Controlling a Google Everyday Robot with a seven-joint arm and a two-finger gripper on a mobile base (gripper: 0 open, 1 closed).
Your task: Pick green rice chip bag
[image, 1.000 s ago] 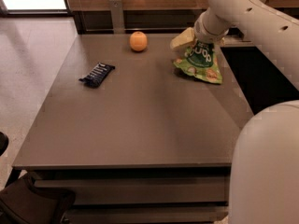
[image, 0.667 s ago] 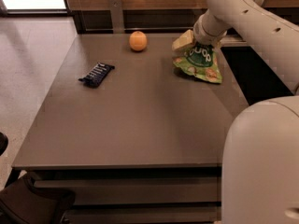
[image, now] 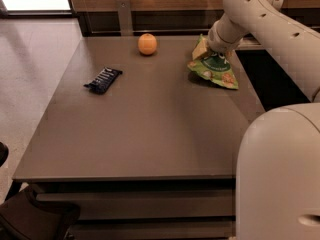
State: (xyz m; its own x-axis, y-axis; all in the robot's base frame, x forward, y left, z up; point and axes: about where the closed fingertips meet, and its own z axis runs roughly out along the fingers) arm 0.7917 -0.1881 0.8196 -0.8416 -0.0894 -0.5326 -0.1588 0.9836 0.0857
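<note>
The green rice chip bag (image: 215, 68) is crinkled bright green with a dark round patch and tan chip pictures. It sits at the far right of the brown table (image: 150, 129), with its upper end raised towards the arm. My gripper (image: 216, 47) comes down from the upper right and is right on the bag's upper end, at the tip of the white arm (image: 260, 14). The arm's wrist hides where the gripper meets the bag.
An orange (image: 147, 44) lies at the table's far middle. A small dark blue bar wrapper (image: 103, 79) lies on the left part. A large white arm link (image: 280, 174) fills the lower right foreground. A wooden wall with a metal bracket (image: 123, 15) stands behind the table.
The bag and gripper stay almost in the same place. The white arm link in the foreground has shifted slightly to the left.
</note>
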